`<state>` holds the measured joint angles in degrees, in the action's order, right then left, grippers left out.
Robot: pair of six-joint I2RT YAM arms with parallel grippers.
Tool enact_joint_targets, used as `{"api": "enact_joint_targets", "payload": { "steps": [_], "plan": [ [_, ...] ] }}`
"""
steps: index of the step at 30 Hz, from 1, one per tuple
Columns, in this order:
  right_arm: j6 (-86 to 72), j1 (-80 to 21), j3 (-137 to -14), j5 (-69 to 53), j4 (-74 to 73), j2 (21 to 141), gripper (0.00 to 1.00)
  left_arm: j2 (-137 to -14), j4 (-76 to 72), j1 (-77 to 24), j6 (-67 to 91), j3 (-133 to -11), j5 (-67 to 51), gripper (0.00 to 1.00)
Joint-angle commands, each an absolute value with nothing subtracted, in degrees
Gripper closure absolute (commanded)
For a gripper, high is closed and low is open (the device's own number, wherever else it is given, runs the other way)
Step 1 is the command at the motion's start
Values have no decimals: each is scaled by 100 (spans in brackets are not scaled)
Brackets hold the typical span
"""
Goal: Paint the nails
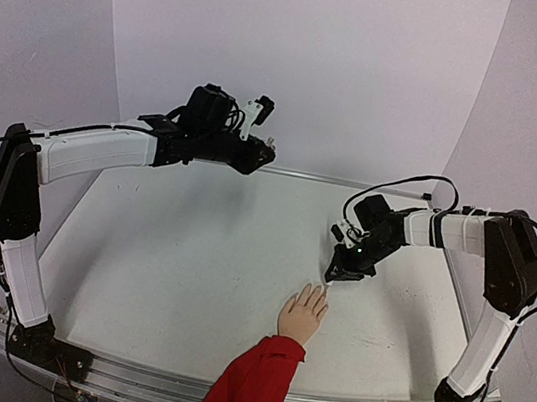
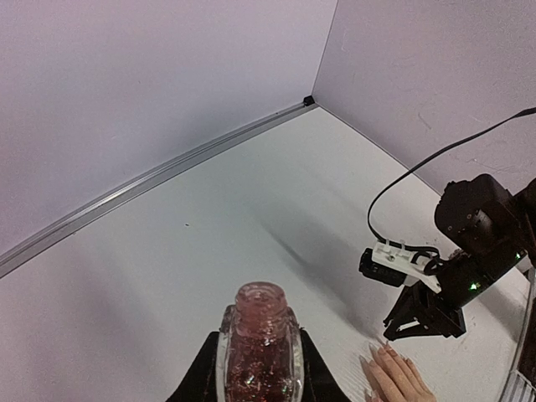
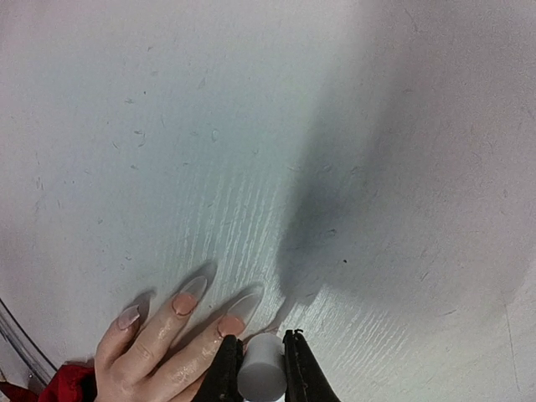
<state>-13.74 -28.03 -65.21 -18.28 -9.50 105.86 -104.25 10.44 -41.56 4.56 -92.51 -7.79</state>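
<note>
painting step: my right gripper clamps the brush just beside the nails, left gripper grasps the bottle; next needs a light, steady stroke.

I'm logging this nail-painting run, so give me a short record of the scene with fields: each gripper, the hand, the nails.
left gripper: shut on the uncapped polish bottle, raised over the far left of the table
right gripper: shut on a white cap, low beside the fingertips
mannequin hand: flat at the near edge, red sleeve, fingers pointing away from the arm bases
nails: long; three show in the right wrist view
brush: not visible
</note>
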Motion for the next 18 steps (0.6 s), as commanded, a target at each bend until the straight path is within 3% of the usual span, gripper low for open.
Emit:
{"api": "enact_joint_targets", "payload": {
  "steps": [1,18],
  "plan": [
    [-1336,-2786,-6724,-1704,-1239,10609,100,-10406,649,-4114,417,-9501,-723,100],
    [-1195,-2781,-6642,-1689,-1092,10334,100,-10442,633,-4104,395,-9580,-753,100]
  ]
}}
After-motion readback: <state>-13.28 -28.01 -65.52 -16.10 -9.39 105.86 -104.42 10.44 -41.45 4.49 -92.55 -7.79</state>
